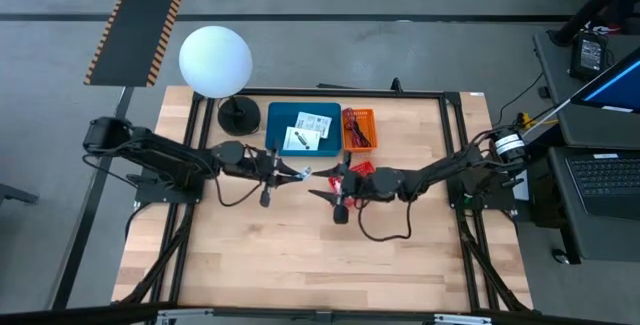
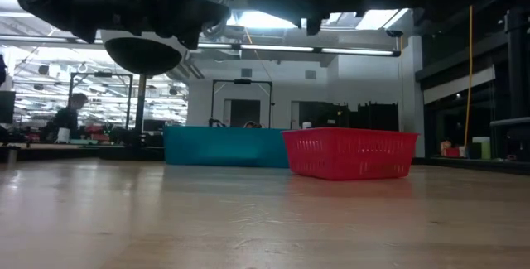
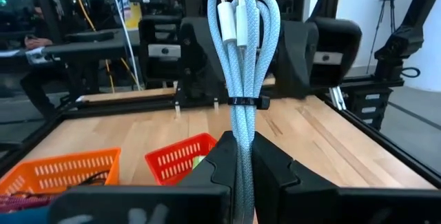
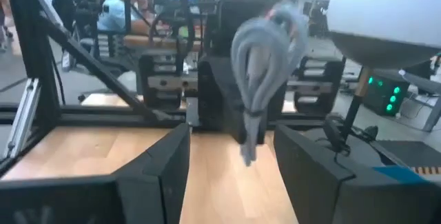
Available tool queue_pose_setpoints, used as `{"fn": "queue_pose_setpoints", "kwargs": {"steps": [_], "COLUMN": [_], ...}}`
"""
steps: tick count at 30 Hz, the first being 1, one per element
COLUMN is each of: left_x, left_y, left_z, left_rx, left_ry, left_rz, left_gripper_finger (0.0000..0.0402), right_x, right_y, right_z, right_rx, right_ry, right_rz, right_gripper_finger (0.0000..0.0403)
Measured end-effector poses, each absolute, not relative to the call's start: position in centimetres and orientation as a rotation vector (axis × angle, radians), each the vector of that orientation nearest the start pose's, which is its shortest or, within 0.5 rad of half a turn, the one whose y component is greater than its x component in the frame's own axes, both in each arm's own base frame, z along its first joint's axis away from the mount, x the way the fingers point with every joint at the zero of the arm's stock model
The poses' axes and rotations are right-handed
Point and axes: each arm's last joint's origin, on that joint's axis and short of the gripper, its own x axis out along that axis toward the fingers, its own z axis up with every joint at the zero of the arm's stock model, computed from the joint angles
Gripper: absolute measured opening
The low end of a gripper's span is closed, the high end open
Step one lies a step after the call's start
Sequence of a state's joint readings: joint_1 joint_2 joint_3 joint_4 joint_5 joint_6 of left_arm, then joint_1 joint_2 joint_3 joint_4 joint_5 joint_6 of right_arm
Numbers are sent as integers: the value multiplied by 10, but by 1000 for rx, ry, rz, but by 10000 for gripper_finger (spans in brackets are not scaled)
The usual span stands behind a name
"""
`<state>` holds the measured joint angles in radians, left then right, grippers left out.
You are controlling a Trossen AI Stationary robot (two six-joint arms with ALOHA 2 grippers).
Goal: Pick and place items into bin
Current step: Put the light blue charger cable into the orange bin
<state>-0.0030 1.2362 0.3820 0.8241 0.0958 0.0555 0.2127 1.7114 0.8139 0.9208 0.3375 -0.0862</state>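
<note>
above mid-table, the left gripper [image 3: 241, 165] clamps a coiled light-blue braided cable [image 3: 242, 52], its long axis upright, loops uppermost. facing it, the right gripper [image 4: 231, 155] gapes with nothing between its fingers. beyond lie the wooden table [image 1: 300, 265], a blue bin [image 1: 303, 128] holding printed cards [image 1: 312, 125], their writing unreadable, and orange [image 1: 359, 130] and red baskets [image 2: 348, 153].

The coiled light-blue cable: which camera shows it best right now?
Left wrist view: the cable fills the frame, pinched in the left gripper. Right wrist view shows it blurred; high view only a pale speck; low view nothing.
</note>
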Motion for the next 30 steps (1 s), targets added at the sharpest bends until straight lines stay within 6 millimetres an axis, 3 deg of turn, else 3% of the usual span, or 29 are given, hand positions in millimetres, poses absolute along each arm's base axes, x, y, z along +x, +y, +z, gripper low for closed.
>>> {"fn": "queue_pose_setpoints", "kwargs": {"steps": [13, 21, 25, 30], "left_x": [262, 263, 263, 263], "left_y": [-5, -5, -5, -5], "left_z": [207, 206, 205, 205], "left_rx": [66, 81, 75, 73], "left_ry": [20, 33, 37, 40], "left_rz": [-152, -154, -153, -150], "left_gripper_finger": [17, 17, 17, 17], "right_x": [352, 352, 352, 352], "right_y": [59, 59, 59, 59], "right_z": [220, 221, 221, 221], "right_rx": [-90, -107, -107, -108], "right_ry": [-20, -28, -29, -26], "right_rz": [-144, -146, -145, -143], "right_gripper_finger": [188, 186, 155, 77]}}
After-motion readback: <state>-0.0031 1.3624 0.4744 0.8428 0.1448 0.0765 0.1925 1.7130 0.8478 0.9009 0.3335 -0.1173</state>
